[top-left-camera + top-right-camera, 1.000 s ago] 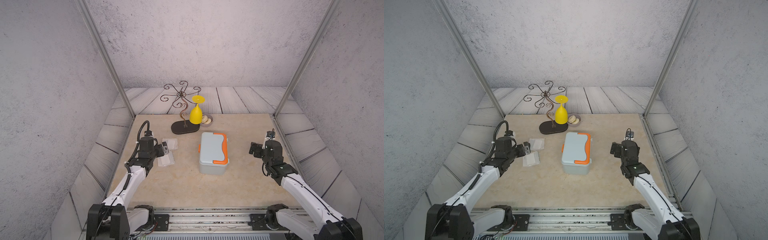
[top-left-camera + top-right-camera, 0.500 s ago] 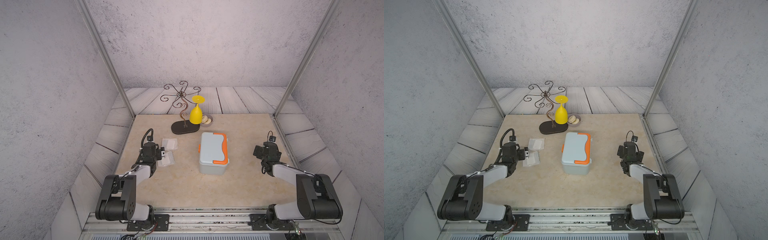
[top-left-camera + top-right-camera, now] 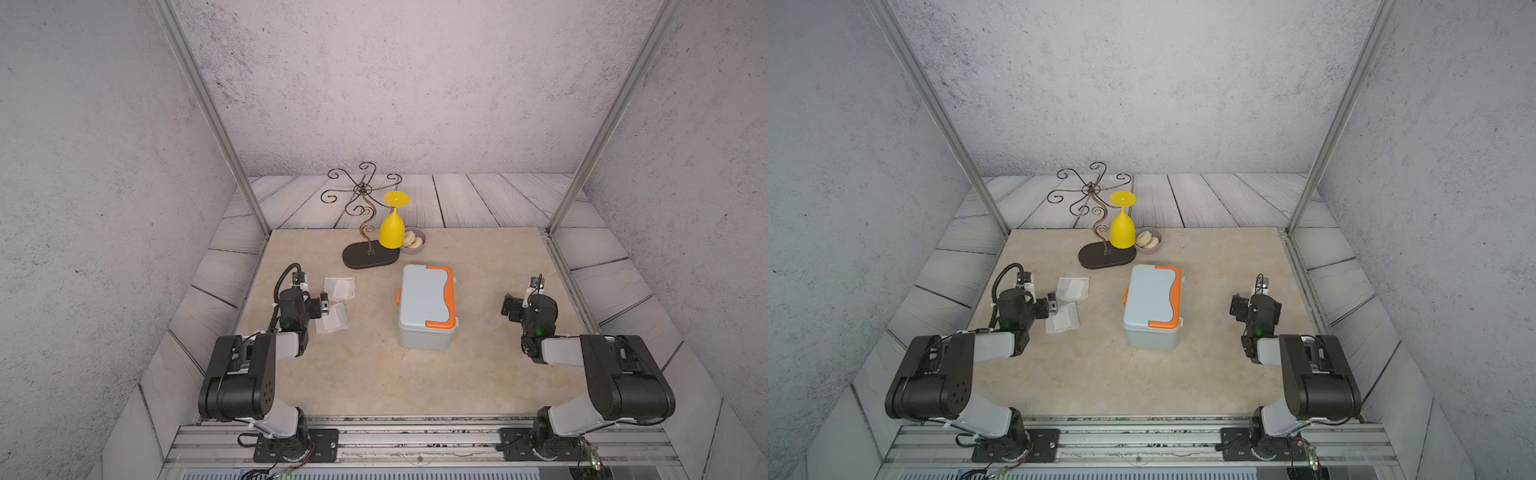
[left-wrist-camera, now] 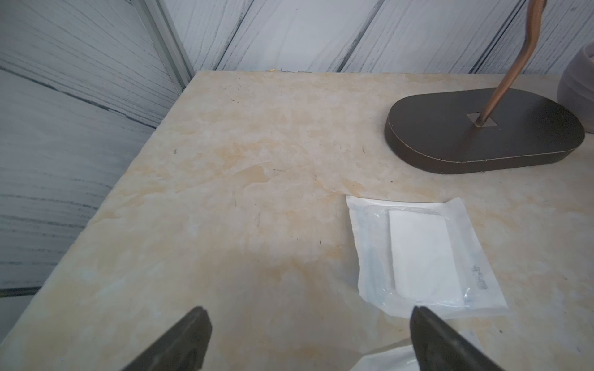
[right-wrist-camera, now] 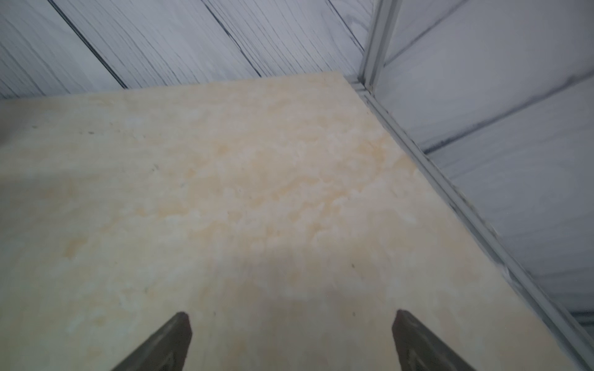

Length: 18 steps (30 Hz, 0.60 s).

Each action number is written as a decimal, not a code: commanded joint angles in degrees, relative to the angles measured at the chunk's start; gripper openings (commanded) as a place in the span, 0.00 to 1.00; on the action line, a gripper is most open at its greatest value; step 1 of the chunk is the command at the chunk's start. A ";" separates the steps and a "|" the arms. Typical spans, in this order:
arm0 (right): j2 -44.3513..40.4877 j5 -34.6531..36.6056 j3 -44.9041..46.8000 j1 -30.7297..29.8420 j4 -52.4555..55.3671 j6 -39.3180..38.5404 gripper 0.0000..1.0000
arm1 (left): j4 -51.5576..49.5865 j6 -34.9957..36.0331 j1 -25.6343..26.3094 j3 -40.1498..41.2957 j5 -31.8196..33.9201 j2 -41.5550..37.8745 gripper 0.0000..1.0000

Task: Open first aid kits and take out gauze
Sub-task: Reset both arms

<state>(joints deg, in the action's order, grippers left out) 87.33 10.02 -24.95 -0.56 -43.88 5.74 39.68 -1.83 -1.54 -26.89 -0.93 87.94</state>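
Kit (image 3: 426,307) mid-table (image 3: 374,374), lid down, orange latch (image 3: 440,323) on left edge; both gauze packs out on table, left of kit, apart from it: far gauze (image 3: 339,288), near gauze (image 3: 332,319); left claw (image 3: 324,303) spread wide, empty, low just beside both packs; right claw (image 3: 509,305) spread wide, empty, well right of kit over bare table.
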 commanded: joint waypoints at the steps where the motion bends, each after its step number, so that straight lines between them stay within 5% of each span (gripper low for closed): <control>1: 0.60 -3.50 -1.76 -0.06 3.34 -2.00 0.99 | 1.89 1.21 -0.43 -0.53 -1.18 -0.40 1.00; 10: 0.48 -3.75 -1.43 -0.06 2.57 -2.20 0.99 | 2.21 1.58 0.84 -0.27 1.37 -0.58 1.00; 18: -0.72 -13.70 2.67 -0.06 -3.46 -6.25 0.99 | 2.16 1.39 1.24 -0.35 2.92 -0.40 1.00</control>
<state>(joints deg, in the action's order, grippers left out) 87.29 0.21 -23.35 -0.58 -44.73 1.21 40.16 -1.28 -0.47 -26.89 0.93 87.94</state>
